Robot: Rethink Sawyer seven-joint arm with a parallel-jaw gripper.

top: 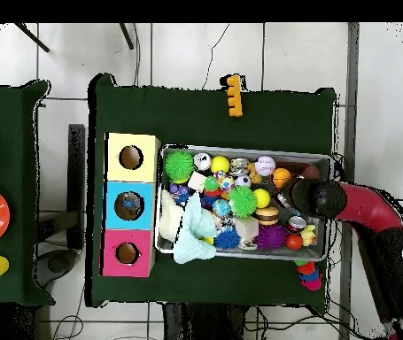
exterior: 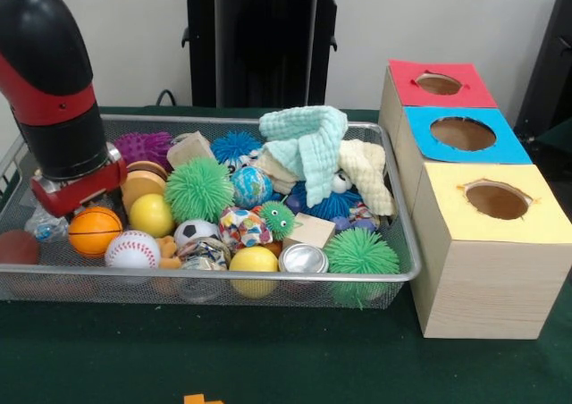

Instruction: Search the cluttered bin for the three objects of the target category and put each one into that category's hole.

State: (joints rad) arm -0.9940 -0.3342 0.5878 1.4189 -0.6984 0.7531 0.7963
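Green table [exterior: 107,350] holding wire bin [exterior: 407,274] beside three boxes. Arm [exterior: 54,91] hanging over bin's left end, gripper hidden, cannot tell. Baseball [exterior: 132,249] sitting near-left: light, squishy, round; grabbing across middle.

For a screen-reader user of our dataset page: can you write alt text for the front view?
A red and black robot arm reaches down into one end of a wire mesh bin crammed with balls, spiky toys and cloths. Beside the bin stands a wooden box with three round holes, topped red, blue and yellow.

no readable text, labels or numbers anywhere
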